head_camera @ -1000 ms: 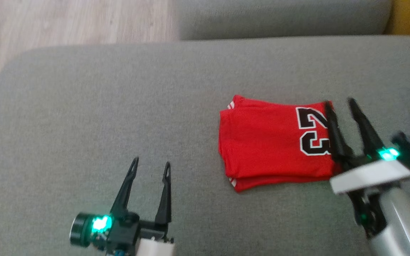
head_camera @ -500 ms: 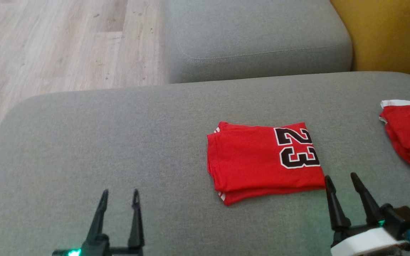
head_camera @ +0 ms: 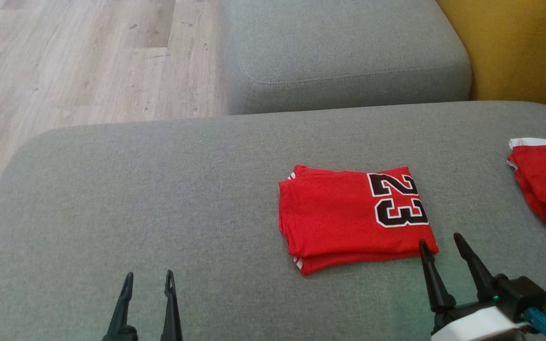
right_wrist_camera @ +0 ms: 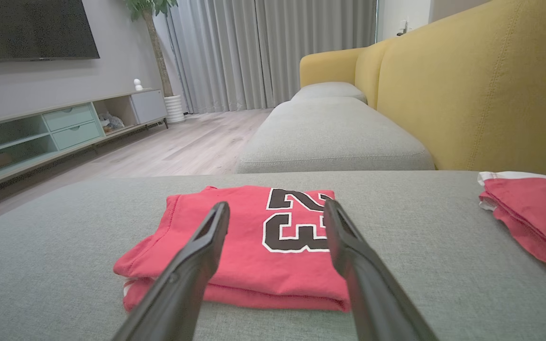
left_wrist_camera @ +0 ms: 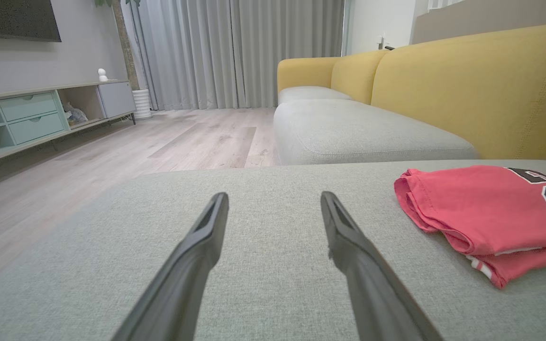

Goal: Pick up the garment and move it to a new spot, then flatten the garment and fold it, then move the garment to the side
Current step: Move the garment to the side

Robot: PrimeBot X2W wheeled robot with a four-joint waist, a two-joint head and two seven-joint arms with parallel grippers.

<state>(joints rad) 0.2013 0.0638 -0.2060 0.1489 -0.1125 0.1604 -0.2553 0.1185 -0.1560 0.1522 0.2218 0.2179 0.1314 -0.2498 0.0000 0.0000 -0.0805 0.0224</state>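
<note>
Head view checked. Judged at the last step, moving aside: grip every layer at both near corners, lift level, keep the fold intact. Spread wide and empty: left tool (head_camera: pixel 150 273), right tool (head_camera: pixel 440 239). Unevenly folded red fabric jersey with black 23 (head_camera: pixel 344 218), right of centre on grey fabric sofa cushion (head_camera: pixel 159 189), just beyond right tool.

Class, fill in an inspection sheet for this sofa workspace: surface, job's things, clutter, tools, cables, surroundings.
Surface: grey sofa cushion, flat, no spills seen.
Job's things: red garment, folded, number 23 on top, lying right of centre.
Clutter: second red garment at the cushion's right edge.
Tools: left tool open, empty, over bare cushion; right tool open, empty, near the folded garment's corner.
Cables: blue lead at the right tool's base.
Surroundings: wooden floor, yellow backrest, curtains.
</note>
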